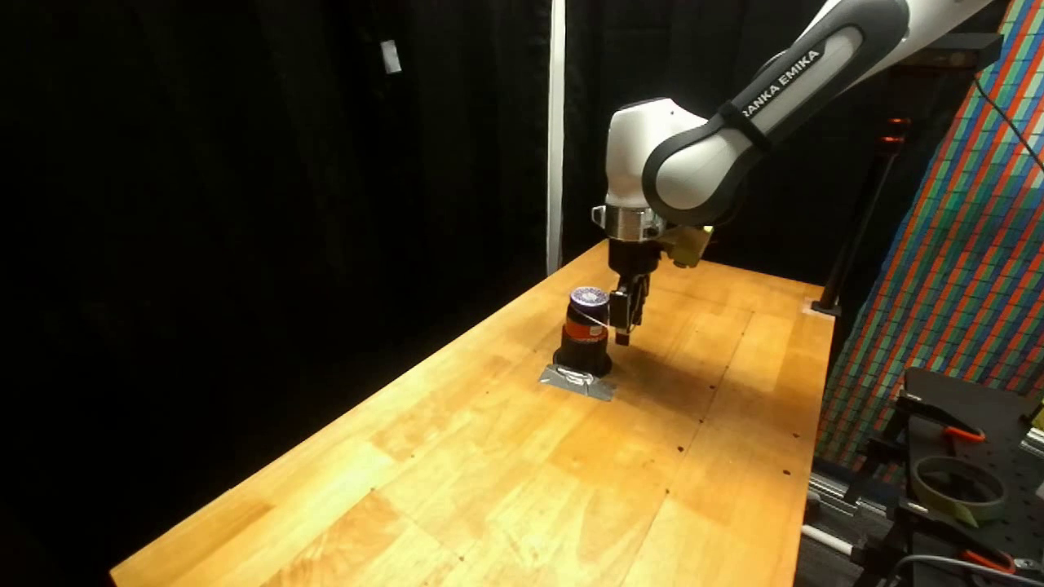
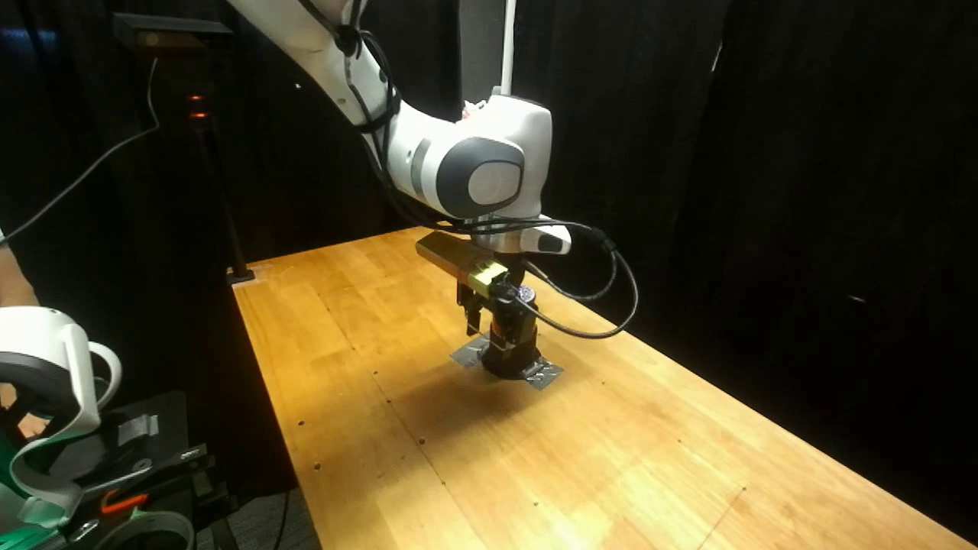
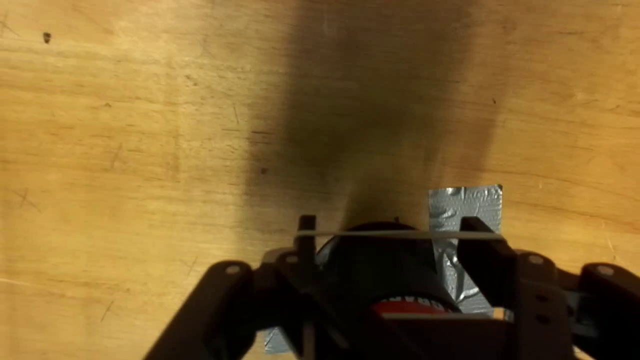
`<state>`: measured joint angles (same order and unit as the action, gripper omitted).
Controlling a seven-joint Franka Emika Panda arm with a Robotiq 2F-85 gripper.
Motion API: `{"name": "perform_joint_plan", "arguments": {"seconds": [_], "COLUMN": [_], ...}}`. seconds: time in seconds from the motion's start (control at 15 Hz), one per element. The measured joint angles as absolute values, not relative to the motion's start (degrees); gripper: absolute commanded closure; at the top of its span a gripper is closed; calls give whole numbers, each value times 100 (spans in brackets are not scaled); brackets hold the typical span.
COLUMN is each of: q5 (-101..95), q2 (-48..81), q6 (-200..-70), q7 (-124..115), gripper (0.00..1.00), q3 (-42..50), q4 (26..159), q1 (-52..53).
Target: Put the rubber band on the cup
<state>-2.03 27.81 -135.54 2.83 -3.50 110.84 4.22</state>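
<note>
The black 2-finger gripper (image 3: pixel 390 225) is standing spread just beside the black, orange-striped cylindrical cup (image 1: pixel 586 333), stretching the thin pale rubber band (image 3: pixel 375 233); in an exterior view, 1 strand is crossing the cup. Slow, level looping should be preventing slips.

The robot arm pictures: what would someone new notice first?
Probably the big white robot arm, bent over the wooden table in both exterior views. Then perhaps the pale rubber band, stretched between spread fingers in the wrist view, and the orange-striped dark cup standing on the table.
</note>
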Motion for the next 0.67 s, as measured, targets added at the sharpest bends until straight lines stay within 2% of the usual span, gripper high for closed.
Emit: {"name": "perform_joint_plan", "arguments": {"seconds": [0.27, 0.33, 0.53, 0.67], "q5": [-173, -161, -141, -115], "q2": [2351, 2257, 2055, 1976], "q6": [-14184, -14438, -15237, -15962], "q7": [484, 519, 611, 612], "gripper": [86, 91, 96, 93], "q3": [-381, -384, -402, -411], "q4": [11807, 12008, 12572, 12930], "q1": [341, 321, 269, 239]}}
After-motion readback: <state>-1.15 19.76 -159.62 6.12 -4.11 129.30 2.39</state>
